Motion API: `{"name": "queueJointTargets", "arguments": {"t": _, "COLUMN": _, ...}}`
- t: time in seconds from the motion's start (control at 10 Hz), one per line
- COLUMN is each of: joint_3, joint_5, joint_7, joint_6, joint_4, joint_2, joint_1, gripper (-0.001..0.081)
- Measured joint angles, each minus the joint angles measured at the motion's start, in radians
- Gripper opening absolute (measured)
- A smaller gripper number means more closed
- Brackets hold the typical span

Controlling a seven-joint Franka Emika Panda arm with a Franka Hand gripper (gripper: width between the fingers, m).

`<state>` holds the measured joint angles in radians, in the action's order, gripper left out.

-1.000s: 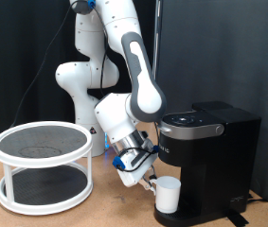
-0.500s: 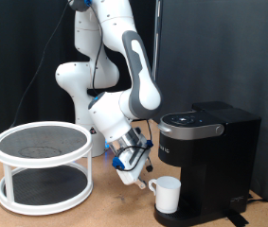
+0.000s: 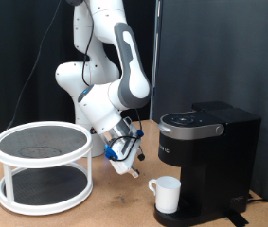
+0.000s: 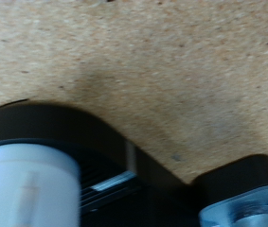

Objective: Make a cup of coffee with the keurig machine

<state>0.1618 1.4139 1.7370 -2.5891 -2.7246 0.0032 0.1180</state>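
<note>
The white mug (image 3: 167, 195) stands upright on the drip base of the black keurig machine (image 3: 205, 151), handle towards the exterior view's left. The machine's lid is down. My gripper (image 3: 131, 171) hangs just left of the mug, a short gap away, open and holding nothing. In the wrist view the mug (image 4: 29, 184) shows blurred on the dark drip base (image 4: 105, 142), and one fingertip (image 4: 242, 206) shows at the edge of the picture.
A white two-tier round rack (image 3: 44, 165) with dark mesh shelves stands at the exterior view's left on the cork tabletop (image 3: 115, 213). The arm's white base stands behind it. A black curtain hangs behind the machine.
My gripper has drawn back from the mug towards the exterior view's left and risen slightly. The mug stays on the drip base.
</note>
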Motion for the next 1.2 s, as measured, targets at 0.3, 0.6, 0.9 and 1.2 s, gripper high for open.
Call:
{"name": "queueJointTargets", "arguments": {"t": 0.3, "joint_3": 0.001, "joint_5": -0.039, "joint_7": 0.006, "joint_6": 0.107, "joint_4": -0.046, "joint_2": -0.077, "joint_1": 0.000, "gripper": 0.0734}}
{"name": "queueJointTargets", "arguments": {"t": 0.6, "joint_3": -0.006, "joint_5": 0.008, "joint_7": -0.020, "joint_6": 0.209, "joint_4": -0.076, "joint_2": -0.206, "joint_1": 0.000, "gripper": 0.0734}}
{"name": "queueJointTargets", "arguments": {"t": 0.9, "joint_3": -0.044, "joint_5": -0.110, "joint_7": 0.116, "joint_6": 0.406, "joint_4": -0.075, "joint_2": -0.318, "joint_1": 0.014, "gripper": 0.0734}}
{"name": "queueJointTargets", "arguments": {"t": 1.2, "joint_3": -0.053, "joint_5": -0.142, "joint_7": 0.128, "joint_6": 0.449, "joint_4": -0.080, "joint_2": -0.347, "joint_1": 0.017, "gripper": 0.0734}}
